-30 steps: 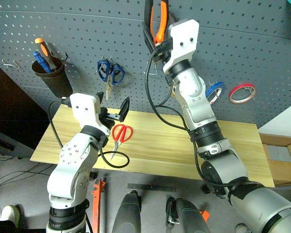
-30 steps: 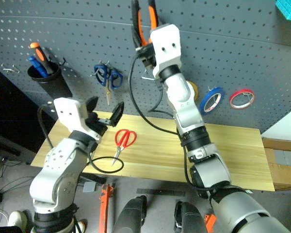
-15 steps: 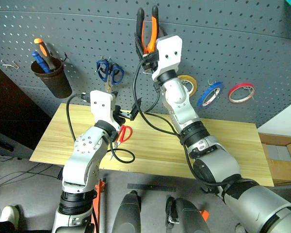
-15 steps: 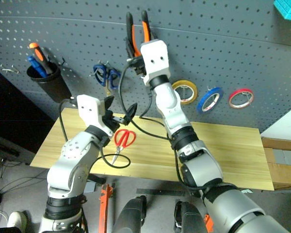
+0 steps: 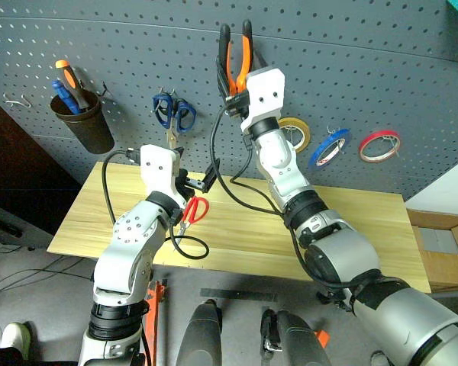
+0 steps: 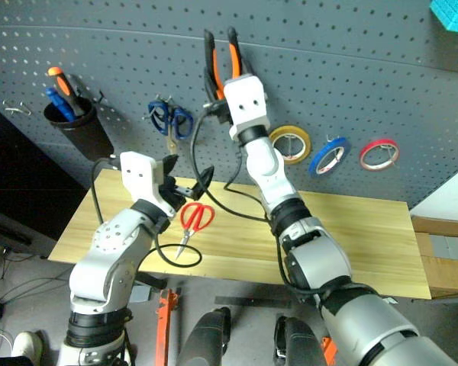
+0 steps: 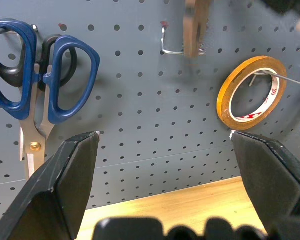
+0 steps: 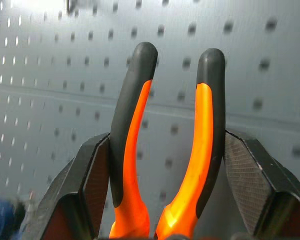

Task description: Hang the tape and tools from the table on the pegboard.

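Both arms: glossy silver-grey rounded shells, black rings at joints. White boxy wrist block on each, right one with two dark screw holes. Black cables loop loose from wrists. Left gripper [image 5: 195, 181], right gripper [image 5: 235, 85]: matte black angular fingers.

Orange-handled pliers [image 5: 237, 57] in raised right gripper [image 5: 239, 82], against pegboard [image 5: 366, 69].

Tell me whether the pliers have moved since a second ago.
Yes. The pliers, clamped in the right gripper, have come down the pegboard and now stand lower, toward the blue scissors.
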Tool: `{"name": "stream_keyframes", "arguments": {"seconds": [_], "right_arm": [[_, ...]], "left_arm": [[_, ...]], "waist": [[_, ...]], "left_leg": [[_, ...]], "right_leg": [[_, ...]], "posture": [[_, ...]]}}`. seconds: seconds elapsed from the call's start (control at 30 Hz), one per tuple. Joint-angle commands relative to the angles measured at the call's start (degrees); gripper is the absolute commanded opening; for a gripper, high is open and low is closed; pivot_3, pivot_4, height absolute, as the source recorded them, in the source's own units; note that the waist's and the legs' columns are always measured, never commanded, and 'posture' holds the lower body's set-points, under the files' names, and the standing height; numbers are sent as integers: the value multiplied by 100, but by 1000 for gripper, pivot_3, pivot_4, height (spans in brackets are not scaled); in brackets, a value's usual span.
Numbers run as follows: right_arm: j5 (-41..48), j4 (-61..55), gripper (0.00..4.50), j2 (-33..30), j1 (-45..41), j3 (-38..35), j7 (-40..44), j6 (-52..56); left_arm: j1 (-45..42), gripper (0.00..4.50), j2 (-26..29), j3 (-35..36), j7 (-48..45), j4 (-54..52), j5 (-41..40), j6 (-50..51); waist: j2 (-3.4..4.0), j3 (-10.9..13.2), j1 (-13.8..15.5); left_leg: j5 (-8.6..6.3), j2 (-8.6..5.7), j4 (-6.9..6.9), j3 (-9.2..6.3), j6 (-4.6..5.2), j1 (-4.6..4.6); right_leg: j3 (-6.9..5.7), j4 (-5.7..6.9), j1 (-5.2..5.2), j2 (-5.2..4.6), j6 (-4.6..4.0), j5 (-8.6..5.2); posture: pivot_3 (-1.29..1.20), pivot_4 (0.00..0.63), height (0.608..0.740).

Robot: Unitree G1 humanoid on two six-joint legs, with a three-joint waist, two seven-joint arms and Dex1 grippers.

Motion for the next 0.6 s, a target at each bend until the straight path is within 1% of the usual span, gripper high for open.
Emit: {"name": "stream_keyframes", "arguments": {"seconds": [0.03,0.2,0.3,0.47,0.6], "right_arm": [[36,-104,2850,-19,-314,-145,-84,-244],[-21,142,2850,0,-385,-187,-162,-327],[-144,446,2850,48,-282,-144,-325,-469],[-435,853,2850,20,-135,-24,-597,-688],[-440,961,2850,-32,-48,-98,-661,-624]], "left_arm": [[-46,4500,55,109,-54,-301,-33,-47],[-143,4500,124,192,-83,-277,-57,1],[-158,4500,188,247,-86,-326,-74,78],[-89,4500,297,310,-60,-684,-138,420],[13,4500,389,421,-85,-903,-197,652]], "waist": [[0,0,3],[0,0,9],[0,0,19],[1,0,65],[1,1,109]], "left_leg": [[0,0,0,0,0,0],[1,0,-1,-1,0,0],[1,0,-1,-1,0,0],[1,0,-3,-1,0,3],[1,2,-5,-1,0,26]], "right_leg": [[0,0,0,0,0,0],[0,0,0,-1,-1,0],[0,0,0,-1,-1,1],[0,0,2,-1,-1,1],[1,1,19,-1,-3,-2]], "posture": [[326,198,740],[339,203,740],[358,210,740],[401,214,740],[400,221,740]]}}
